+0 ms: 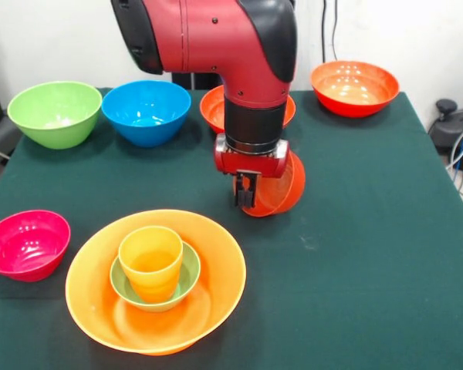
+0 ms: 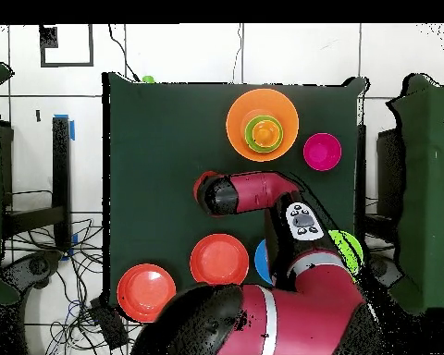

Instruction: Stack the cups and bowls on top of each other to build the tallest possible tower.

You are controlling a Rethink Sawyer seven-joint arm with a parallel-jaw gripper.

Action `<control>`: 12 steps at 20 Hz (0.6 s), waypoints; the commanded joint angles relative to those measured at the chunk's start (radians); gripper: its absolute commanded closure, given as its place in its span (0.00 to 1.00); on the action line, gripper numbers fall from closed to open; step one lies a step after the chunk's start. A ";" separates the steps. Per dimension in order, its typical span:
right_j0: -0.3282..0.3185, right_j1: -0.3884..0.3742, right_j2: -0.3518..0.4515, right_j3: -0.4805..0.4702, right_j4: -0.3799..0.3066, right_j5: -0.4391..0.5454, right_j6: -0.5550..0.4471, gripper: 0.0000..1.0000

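The tower stands near the table's front edge: a large orange bowl (image 1: pixel 216 262) (image 2: pixel 240 120) holds a small green bowl (image 1: pixel 189 266), and an orange cup (image 1: pixel 150 262) (image 2: pixel 265 132) stands upright in that. My gripper (image 1: pixel 245 196) (image 2: pixel 205 192) hangs behind and to the right of it, shut on the rim of a small red-orange bowl (image 1: pixel 282 193). That bowl is tilted on its side just above the cloth.
A pink bowl (image 1: pixel 27 243) (image 2: pixel 322 152) sits left of the tower. At the back stand a green bowl (image 1: pixel 55 113), a blue bowl (image 1: pixel 147 112) and two red-orange bowls (image 1: pixel 353 87) (image 1: pixel 212 108). A small green thing (image 2: pixel 148 79) lies at a table corner.
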 commanded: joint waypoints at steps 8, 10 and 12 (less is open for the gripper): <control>0.037 0.030 0.013 -0.105 -0.052 0.057 -0.052 1.00; 0.046 0.028 0.010 -0.107 -0.051 0.059 -0.045 1.00; 0.050 0.028 0.005 -0.097 -0.045 0.064 -0.038 0.00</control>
